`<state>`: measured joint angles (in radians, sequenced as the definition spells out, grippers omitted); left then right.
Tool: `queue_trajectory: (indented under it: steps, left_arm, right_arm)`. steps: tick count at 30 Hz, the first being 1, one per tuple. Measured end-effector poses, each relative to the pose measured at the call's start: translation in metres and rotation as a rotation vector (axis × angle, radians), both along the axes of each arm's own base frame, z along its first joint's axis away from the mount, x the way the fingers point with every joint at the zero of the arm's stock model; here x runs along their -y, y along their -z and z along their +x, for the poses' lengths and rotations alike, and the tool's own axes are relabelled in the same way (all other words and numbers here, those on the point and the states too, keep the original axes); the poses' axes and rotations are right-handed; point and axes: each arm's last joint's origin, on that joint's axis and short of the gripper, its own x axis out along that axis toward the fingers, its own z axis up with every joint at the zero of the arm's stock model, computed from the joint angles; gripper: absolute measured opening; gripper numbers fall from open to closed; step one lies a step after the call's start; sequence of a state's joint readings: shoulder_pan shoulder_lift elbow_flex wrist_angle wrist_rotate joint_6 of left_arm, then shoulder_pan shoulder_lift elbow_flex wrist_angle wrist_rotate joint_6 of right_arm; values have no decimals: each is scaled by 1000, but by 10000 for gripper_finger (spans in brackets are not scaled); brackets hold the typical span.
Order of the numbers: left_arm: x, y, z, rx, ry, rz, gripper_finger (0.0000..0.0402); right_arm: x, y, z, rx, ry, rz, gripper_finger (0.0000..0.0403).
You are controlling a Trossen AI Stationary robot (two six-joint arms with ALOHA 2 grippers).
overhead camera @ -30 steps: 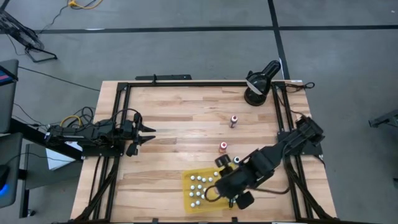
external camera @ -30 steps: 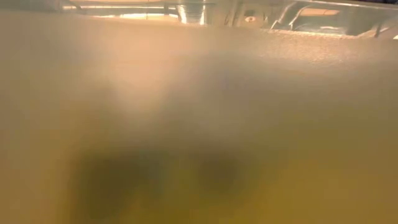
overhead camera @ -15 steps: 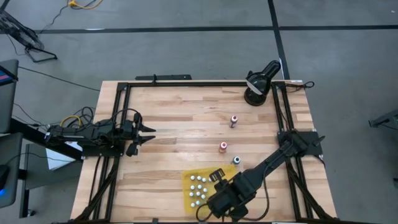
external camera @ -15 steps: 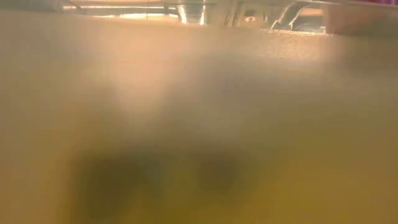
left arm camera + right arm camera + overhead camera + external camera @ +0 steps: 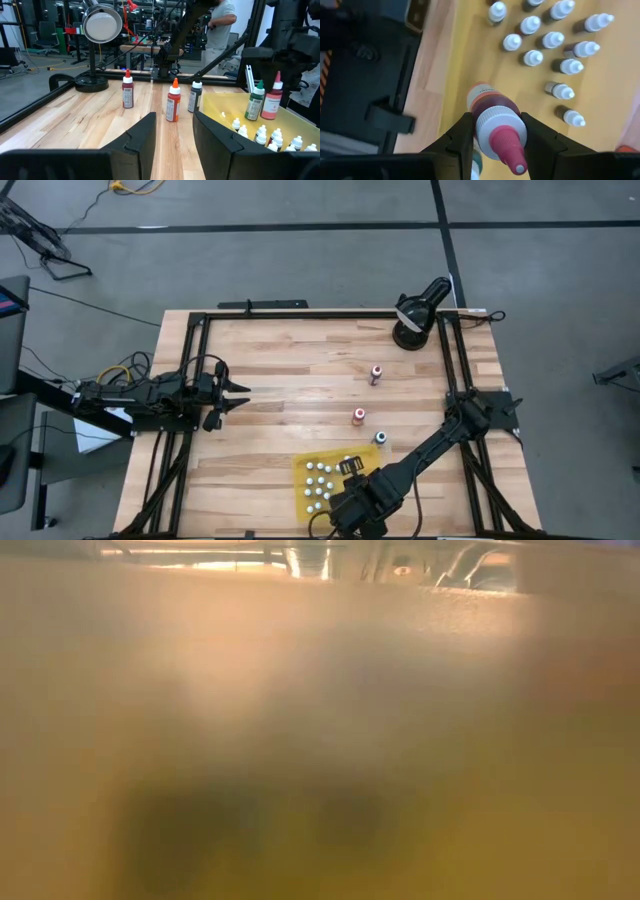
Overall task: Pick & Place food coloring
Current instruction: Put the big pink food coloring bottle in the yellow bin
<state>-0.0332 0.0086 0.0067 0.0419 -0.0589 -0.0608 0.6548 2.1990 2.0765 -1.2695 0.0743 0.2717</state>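
No legible writing on any label. Right gripper [image 5: 495, 131] over the near edge of the yellow tray [image 5: 300, 470], jaws closed on a pink-capped bottle [image 5: 496, 125], round plastic body. White-capped food coloring bottles [image 5: 555, 55] stand in rows in the tray. Left gripper [image 5: 232, 396] idle at the table's left side, jaws partly open, empty. Three bottles [image 5: 173, 101] stand loose on the wood table [image 5: 290, 360]; a lamp [image 5: 418, 310] sits at the far corner.

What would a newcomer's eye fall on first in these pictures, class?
The right gripper, low over the table's near edge, is clamped on a pink-capped bottle above the yellow tray, where small white-capped bottles stand in rows. Three taller bottles stand loose on the wood mid-table, while the left gripper waits open at the left side.
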Motion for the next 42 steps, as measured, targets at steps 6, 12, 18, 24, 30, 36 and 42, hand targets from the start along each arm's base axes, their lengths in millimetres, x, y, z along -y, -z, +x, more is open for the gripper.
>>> queue_trajectory:
  steps: [6,12,18,24,30,36,42]
  left_arm:
    - [0,0,0,0,0,0,121]
    - [0,0,0,0,0,0,121]
    - [0,0,0,0,0,0,121]
    - [0,0,0,0,0,0,121]
    - [0,0,0,0,0,0,121]
    - [0,0,0,0,0,0,121]
    - [0,0,0,0,0,0,121]
  right_arm:
    - [-2,12,0,-4,75,8,119]
    - [-5,13,-3,-4,96,8,119]
    - [-9,31,2,-29,111,-10,119]
    - [-12,34,2,-15,131,-9,119]
    - [-11,34,3,-8,137,-17,156]
    - [-11,34,3,-6,134,-15,196]
    - [-11,33,3,-9,133,-13,191]
